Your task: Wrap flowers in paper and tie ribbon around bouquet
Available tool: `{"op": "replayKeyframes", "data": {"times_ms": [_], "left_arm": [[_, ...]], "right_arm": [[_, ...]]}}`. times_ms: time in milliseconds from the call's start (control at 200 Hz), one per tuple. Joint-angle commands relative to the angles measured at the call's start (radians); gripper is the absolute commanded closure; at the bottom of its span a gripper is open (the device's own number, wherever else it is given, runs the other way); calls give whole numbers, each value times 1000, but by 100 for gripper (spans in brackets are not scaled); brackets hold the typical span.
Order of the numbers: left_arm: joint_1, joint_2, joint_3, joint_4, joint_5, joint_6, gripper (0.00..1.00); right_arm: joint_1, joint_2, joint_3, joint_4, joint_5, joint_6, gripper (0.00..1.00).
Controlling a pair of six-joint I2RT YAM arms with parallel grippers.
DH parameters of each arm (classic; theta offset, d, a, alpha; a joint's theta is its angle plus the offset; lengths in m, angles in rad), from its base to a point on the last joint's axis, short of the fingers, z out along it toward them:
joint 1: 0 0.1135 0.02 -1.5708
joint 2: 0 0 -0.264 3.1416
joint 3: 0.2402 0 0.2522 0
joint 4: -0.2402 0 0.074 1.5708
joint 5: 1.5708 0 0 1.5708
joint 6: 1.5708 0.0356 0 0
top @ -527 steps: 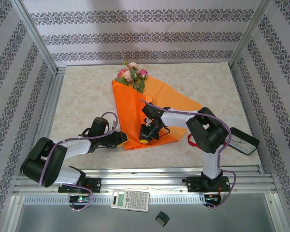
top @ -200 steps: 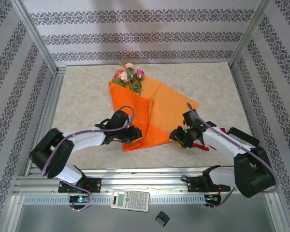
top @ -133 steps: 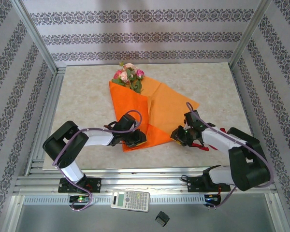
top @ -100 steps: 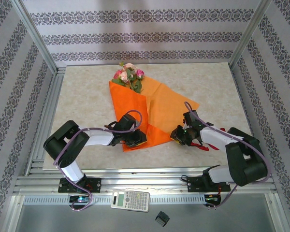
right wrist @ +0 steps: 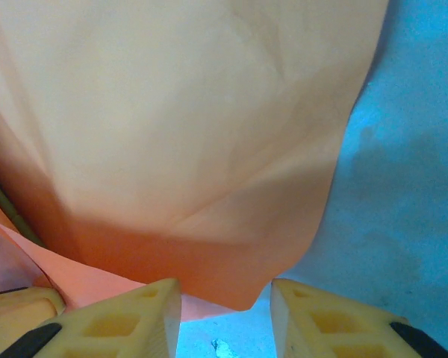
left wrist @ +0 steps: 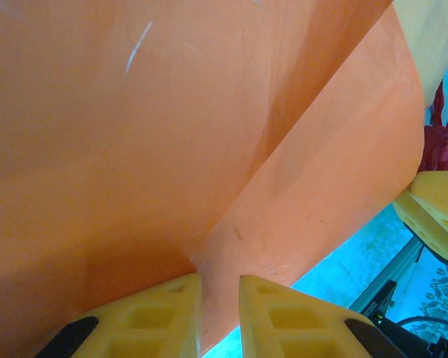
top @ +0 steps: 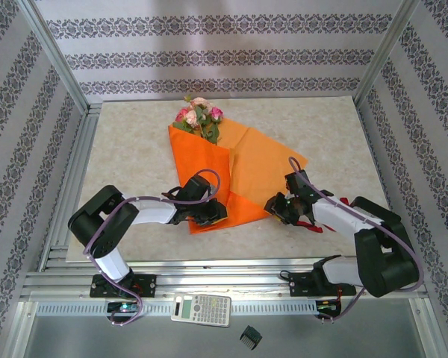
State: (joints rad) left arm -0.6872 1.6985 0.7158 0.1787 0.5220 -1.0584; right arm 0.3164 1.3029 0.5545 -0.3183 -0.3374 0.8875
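Wrapping half done: left end effector (top: 213, 212) is over the paper (top: 201, 171), right end effector (top: 274, 205) is spread around its flap, ribbon (top: 313, 225) behind untied.

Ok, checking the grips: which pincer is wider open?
The right pincer: its fingers gape either side of the paper's corner, while the left pincer is nearly closed.

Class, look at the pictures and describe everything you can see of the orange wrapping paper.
The orange wrapping paper is a large, thin, creased sheet lying on the table. Its left part is folded into a narrow, deeper-orange wedge with the flowers poking out of the far end; a paler flap spreads right. The left gripper is over the fold's near edge, and the right gripper, jaws apart, straddles the flap's near corner.
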Motion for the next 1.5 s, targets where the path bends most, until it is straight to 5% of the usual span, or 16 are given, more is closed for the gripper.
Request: {"op": "replayKeyframes", "data": {"times_ms": [0,155,335,829,1119,1224,1499], "left_arm": [[-5,11,27,19,-3,14,80],[-6,-1,43,-4,-7,26,80],[5,-38,47,-37,-25,40,80],[40,39,-16,209,5,-38,84],[80,-295,-35,-155,-123,31,79],[133,-355,-130,-160,-93,26,80],[155,-196,-191,51,-38,-12,91]], "right_arm": [[2,20,-9,-10,23,8,67],[9,64,2,12,28,16,74],[39,25,49,-24,75,22,100],[286,-115,234,-160,211,14,100],[345,-94,329,-169,241,-64,100],[361,-79,353,-149,223,-103,100],[455,38,466,-115,180,-216,100]]}}
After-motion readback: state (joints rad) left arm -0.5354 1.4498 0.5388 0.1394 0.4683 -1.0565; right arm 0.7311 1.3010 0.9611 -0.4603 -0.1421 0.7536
